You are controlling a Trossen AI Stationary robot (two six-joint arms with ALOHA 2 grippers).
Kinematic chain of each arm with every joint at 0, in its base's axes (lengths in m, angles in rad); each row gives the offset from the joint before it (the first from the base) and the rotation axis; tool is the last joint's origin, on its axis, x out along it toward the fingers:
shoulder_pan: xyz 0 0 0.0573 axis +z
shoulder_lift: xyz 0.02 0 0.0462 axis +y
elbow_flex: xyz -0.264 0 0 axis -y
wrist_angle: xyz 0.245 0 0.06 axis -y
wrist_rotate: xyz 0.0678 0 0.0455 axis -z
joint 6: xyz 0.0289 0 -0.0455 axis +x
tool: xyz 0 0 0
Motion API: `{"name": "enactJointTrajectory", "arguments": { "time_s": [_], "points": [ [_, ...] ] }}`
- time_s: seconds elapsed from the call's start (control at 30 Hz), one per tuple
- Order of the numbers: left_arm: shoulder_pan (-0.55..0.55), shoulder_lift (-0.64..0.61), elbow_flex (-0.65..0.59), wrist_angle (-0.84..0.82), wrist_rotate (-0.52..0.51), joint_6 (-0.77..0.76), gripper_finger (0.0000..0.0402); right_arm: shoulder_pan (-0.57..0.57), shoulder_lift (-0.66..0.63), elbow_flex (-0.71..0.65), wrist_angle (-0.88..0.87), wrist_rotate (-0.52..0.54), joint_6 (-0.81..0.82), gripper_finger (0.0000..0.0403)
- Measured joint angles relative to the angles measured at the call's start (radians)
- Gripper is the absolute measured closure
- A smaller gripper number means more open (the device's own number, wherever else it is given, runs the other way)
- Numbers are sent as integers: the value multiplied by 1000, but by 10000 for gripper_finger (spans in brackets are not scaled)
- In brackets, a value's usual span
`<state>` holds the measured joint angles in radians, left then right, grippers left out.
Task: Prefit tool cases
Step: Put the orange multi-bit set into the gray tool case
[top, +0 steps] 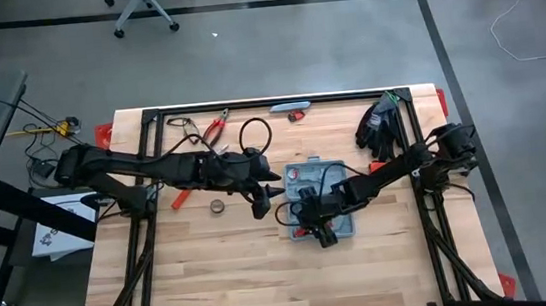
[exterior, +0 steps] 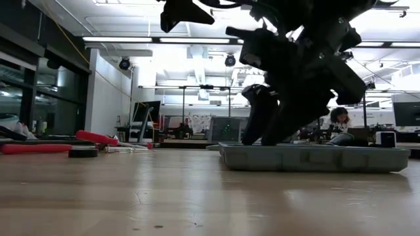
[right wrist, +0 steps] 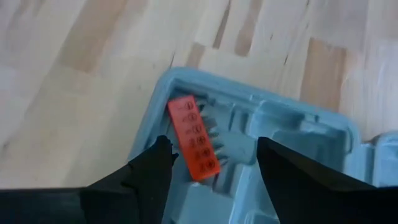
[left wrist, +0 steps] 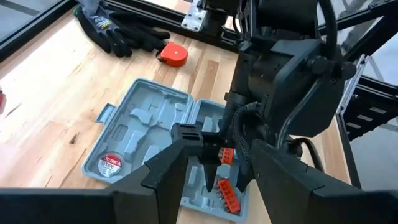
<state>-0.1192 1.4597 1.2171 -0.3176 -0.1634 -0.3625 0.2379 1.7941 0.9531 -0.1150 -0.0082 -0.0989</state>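
The grey-blue tool case (top: 317, 197) lies open and flat on the table, its moulded grey slots facing up (left wrist: 155, 134). In the low view it shows as a shallow tray (exterior: 315, 158). An orange bit strip (right wrist: 194, 138) rests in a slot at one corner of the case. My right gripper (right wrist: 214, 171) is open and points down over that corner (top: 317, 224), one finger on either side of the strip and not touching it. My left gripper (left wrist: 217, 180) is open and hovers just left of the case (top: 261, 204), facing the right gripper.
Black gloves (top: 381, 122) and an orange tape measure (left wrist: 174, 55) lie beyond the case. Red-handled pliers (top: 212, 129) and a black cable (top: 251, 135) lie at the far left. A small tape roll (top: 217, 207) sits left of the left gripper. Bare wood lies toward the near edge.
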Motion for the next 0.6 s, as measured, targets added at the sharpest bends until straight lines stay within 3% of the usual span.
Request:
{"name": "enactJointTrajectory", "arguments": {
  "time_s": [0.6],
  "points": [
    [0,0,0,0,-1,0,229,3,75,3,28,-44,-5,185]
  ]
}}
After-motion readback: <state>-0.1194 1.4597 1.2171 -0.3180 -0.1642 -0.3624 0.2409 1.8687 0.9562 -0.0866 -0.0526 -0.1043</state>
